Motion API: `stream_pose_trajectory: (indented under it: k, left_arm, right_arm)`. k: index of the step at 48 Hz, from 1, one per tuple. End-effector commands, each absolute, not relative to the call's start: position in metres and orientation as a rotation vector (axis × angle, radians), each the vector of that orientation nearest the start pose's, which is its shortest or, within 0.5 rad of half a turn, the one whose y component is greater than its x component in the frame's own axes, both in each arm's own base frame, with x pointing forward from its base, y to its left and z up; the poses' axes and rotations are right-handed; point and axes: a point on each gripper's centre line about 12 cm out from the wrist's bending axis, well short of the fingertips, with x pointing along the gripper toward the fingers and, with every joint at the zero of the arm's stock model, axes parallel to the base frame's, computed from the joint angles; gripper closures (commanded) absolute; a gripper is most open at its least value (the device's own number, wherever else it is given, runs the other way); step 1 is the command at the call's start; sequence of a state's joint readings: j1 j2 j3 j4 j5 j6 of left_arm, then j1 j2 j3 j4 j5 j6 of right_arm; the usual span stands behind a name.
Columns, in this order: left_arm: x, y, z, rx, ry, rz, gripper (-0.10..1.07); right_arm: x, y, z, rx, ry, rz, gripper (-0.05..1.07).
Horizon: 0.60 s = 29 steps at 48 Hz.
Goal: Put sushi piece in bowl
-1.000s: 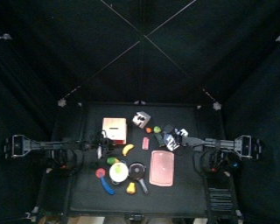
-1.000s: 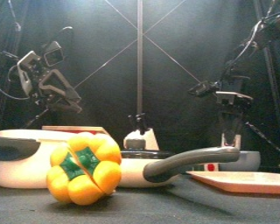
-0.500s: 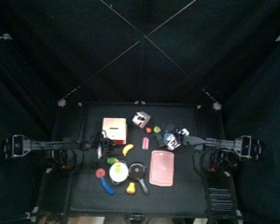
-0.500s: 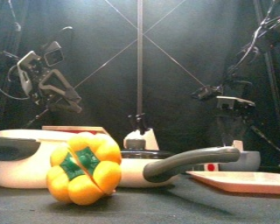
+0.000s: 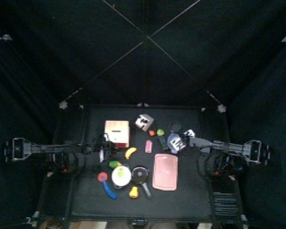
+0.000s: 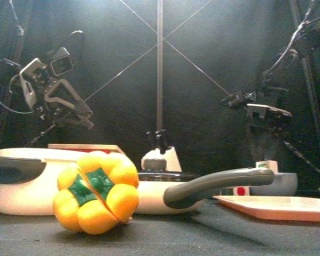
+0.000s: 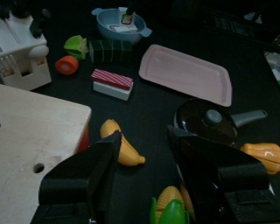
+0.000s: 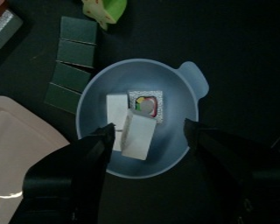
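The small blue bowl fills the right wrist view, and a square sushi piece with a coloured centre lies inside it beside two white blocks. My right gripper hangs open and empty above the bowl. In the top view it is at the table's right side over the bowl. The left wrist view shows the bowl far off. My left gripper is open and empty, resting at the table's left side.
A pink tray lies near the bowl, with a striped red-and-white block beside it. A wooden board, a banana, a black pan and a yellow pepper crowd the table's middle and front.
My right arm has shifted slightly above the bowl. The left arm has not moved.
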<state>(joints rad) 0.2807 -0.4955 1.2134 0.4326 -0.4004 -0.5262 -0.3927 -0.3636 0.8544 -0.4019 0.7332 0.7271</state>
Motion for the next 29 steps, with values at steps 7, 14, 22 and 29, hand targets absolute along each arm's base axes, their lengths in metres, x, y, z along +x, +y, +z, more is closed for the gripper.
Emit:
stream_pose_trajectory:
  k: [7, 14, 22, 29]
  left_arm:
    - [0.243, 0.050, 0.186, -0.198, 0.320, 0.135, 0.14]
    - [0.244, 0.050, 0.186, -0.198, 0.322, 0.135, 0.14]
    - [0.244, 0.050, 0.186, -0.198, 0.320, 0.135, 0.14]
    - [0.244, 0.050, 0.186, -0.198, 0.322, 0.135, 0.14]
  right_arm:
    - [0.223, -0.128, 0.188, 0.434, 1.033, -0.826, 0.07]
    - [0.226, -0.129, 0.191, 0.431, 1.018, -0.822, 0.07]
    - [0.230, -0.130, 0.201, 0.427, 0.975, -0.814, 0.08]
    - [0.237, -0.133, 0.221, 0.425, 0.908, -0.805, 0.08]
